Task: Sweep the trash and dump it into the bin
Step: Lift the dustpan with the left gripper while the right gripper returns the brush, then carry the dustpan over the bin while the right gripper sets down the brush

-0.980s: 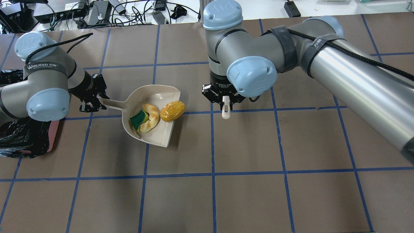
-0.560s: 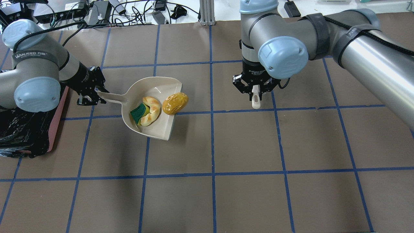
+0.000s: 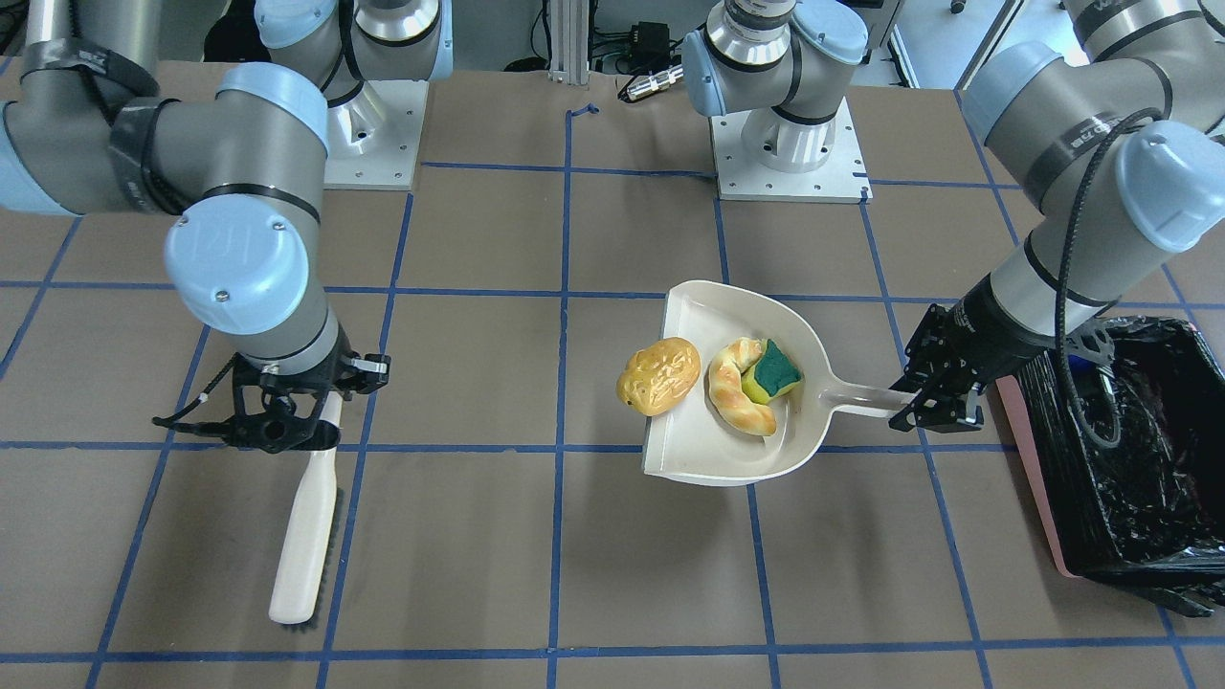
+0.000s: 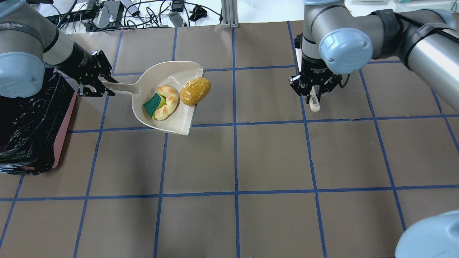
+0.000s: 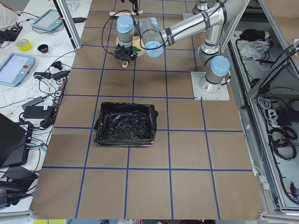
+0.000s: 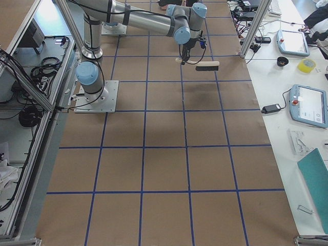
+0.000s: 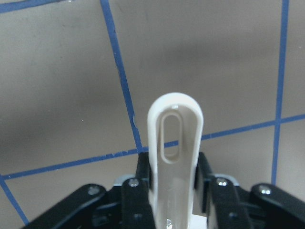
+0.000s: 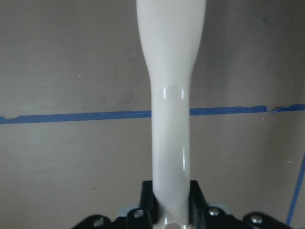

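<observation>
The bin [image 4: 64, 125] stands well in from the bench's [image 4: 272, 157] edges, its black liner crumpled loosely over the rim. That slack plastic could catch the pan's lip on the way in, or fold under the load and take a piece down outside the wall.

The dustpan [image 4: 175, 120] is held up just beside the bin, over the bench. The left pincer [image 4: 104, 86] is clamped narrow on the end of its handle. A grip that far out gives the loaded pan leverage to sag or twist.

The brush [image 3: 306, 517] is gripped by its handle in the right pincer [image 3: 297, 421], toward the right edge and well apart from the pan, so it poses little risk.

The likeliest loss is the potato lump [image 4: 195, 91]. It perches on the pan's open lip, partly overhanging, and a quick swing or a lip-down tilt short of the bin would roll it onto the bench. The croissant piece [image 4: 168, 104] and the sponge [image 4: 152, 105] lie touching, deeper in the pan, and are safer.

Count: one bench, one bin, one dustpan, one brush and two pincers. There are three trash pieces, one of each kind, and all are on the pan.
</observation>
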Available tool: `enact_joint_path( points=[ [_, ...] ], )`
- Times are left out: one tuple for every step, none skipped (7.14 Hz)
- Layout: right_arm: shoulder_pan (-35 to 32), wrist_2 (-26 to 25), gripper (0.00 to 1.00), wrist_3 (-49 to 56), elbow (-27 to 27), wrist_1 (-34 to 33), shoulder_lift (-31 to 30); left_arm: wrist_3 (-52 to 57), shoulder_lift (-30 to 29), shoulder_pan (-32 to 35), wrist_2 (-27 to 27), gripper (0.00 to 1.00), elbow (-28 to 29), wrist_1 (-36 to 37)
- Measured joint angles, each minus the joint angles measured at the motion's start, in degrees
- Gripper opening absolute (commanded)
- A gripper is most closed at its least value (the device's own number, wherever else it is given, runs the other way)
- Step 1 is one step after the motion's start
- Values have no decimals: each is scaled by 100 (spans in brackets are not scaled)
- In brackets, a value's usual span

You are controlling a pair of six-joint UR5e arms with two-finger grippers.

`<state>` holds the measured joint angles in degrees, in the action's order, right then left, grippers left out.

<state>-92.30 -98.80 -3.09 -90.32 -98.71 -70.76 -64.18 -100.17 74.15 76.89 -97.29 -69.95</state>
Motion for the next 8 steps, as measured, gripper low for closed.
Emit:
enact_joint_path(
  points=[
    [114, -338, 0, 181, -2, -10, 67, -10, 39, -57, -247, 0, 62, -21],
    [232, -529, 0, 278, -2, -28, 127, -16, 69, -163, -570, 0, 88, -30],
    [480, -593, 0, 479, 1, -150, 197, -77, 86, -256, -863, 0, 92, -38],
    [823, -596, 0, 875, 10, -380, 291, -256, 95, -304, -1114, 0, 97, -49],
    [1104, -602, 0, 1227, 22, -554, 351, -477, 99, -320, -1343, 0, 101, -55],
    [1286, -622, 0, 1429, 26, -637, 384, -703, 104, -321, -1563, 0, 109, -55],
    [1445, -619, 0, 1575, 8, -665, 403, -954, 108, -323, -1827, 0, 118, -48],
    [1569, -596, 0, 1673, -19, -664, 412, -1207, 108, -323, -2024, 0, 126, -23]
  ],
)
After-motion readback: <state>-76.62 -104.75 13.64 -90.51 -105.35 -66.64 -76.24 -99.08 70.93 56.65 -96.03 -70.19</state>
